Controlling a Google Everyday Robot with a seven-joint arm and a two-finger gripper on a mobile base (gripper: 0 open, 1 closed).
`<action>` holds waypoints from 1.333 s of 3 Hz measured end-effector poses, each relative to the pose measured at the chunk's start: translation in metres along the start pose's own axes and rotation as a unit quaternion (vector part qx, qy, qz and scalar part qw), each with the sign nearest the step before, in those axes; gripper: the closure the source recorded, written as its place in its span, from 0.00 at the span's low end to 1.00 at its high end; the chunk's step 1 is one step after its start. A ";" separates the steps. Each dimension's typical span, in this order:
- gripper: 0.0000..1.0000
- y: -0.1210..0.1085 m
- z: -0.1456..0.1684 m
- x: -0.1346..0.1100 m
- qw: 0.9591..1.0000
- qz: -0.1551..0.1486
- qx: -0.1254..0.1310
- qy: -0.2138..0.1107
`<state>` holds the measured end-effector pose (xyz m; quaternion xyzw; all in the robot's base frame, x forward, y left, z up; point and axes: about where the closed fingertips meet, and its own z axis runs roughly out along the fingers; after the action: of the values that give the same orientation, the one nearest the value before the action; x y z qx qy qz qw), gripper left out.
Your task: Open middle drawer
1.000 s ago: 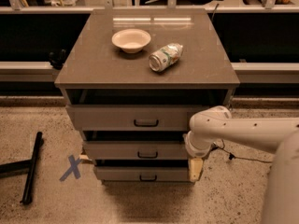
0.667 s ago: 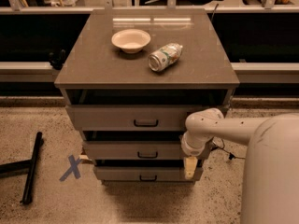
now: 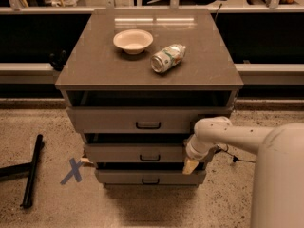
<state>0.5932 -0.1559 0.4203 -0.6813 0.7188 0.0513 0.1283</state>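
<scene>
The middle drawer (image 3: pixel 137 153) is a grey-brown flat front with a small dark bar handle (image 3: pixel 150 157), between a wider top drawer (image 3: pixel 128 120) and a narrower bottom drawer (image 3: pixel 142 176). My gripper (image 3: pixel 190 165) hangs down from the white arm (image 3: pixel 223 133) at the right end of the middle drawer's front, well to the right of its handle. Its yellowish tip lies over the gap between the middle and bottom drawers.
On the cabinet top (image 3: pixel 95 65) stand a cream bowl (image 3: pixel 133 41) and a can lying on its side (image 3: pixel 167 58). A black stand leg (image 3: pixel 32 170) and a blue X mark (image 3: pixel 73 170) are on the floor at left. The robot's white body (image 3: pixel 280 184) fills the lower right.
The arm has swung a little to the left, bringing the gripper closer over the right end of the drawers. The drawers have not moved.
</scene>
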 end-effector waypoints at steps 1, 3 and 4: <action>0.49 0.021 -0.003 0.008 1.000 0.015 0.011 -0.014; 1.00 0.022 -0.014 0.006 1.000 0.017 0.012 -0.016; 0.88 0.022 -0.017 0.005 1.000 0.017 0.012 -0.016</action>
<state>0.5694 -0.1636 0.4336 -0.6668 0.7284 0.0561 0.1472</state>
